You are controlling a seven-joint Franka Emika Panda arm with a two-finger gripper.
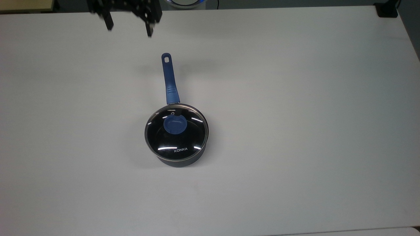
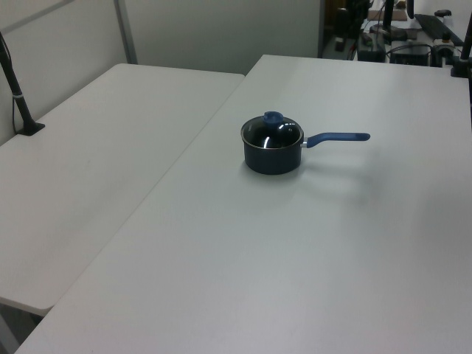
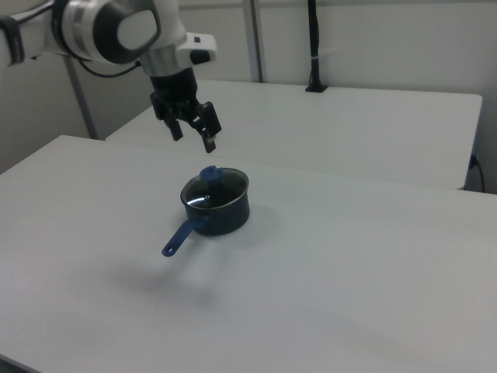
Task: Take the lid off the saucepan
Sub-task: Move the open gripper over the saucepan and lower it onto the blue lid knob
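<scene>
I see the saucepan point(image 1: 178, 157) on the white table point(image 1: 295, 114), slightly left of centre in the top view. Its blue handle point(image 1: 170, 78) points to 12 o'clock. The lid point(image 1: 176, 132) sits closed on the pan, with its blue knob point(image 1: 175, 125) at centre. White lettering at the lid's 6 o'clock edge reads "KONKA". I see the gripper point(image 1: 129, 28) at 11 o'clock from the pan in the top view, well apart from it. Its fingers point(image 1: 149, 28) are spread, with nothing between them. In the right view the gripper point(image 3: 192, 134) hangs above the table, up and left of the lid point(image 3: 215, 183).
</scene>
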